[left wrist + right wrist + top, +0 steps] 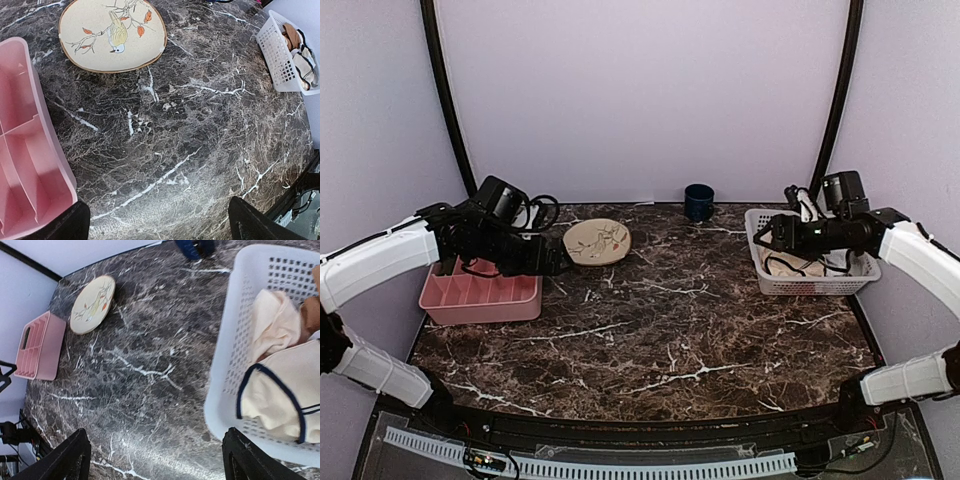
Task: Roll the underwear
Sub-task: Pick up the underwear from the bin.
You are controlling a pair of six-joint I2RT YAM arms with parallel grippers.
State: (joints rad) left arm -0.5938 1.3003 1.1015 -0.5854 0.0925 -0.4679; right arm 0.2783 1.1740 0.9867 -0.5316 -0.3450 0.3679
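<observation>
The cream underwear (280,395) with thin dark trim lies crumpled inside a white perforated basket (225,370) at the table's right back; it also shows in the top view (798,265) and the left wrist view (305,65). My right gripper (763,236) hovers over the basket's left edge, open and empty; its fingertips (75,450) frame bare marble. My left gripper (558,262) is open and empty, held above the table between a pink tray and a plate; its fingertips (250,220) stand wide apart.
A pink divided tray (480,295) sits at the left. A round beige bird-patterned plate (597,241) lies beside it. A dark blue cup (699,201) stands at the back centre. Brown cloth (312,315) also lies in the basket. Dark marble tabletop (670,330).
</observation>
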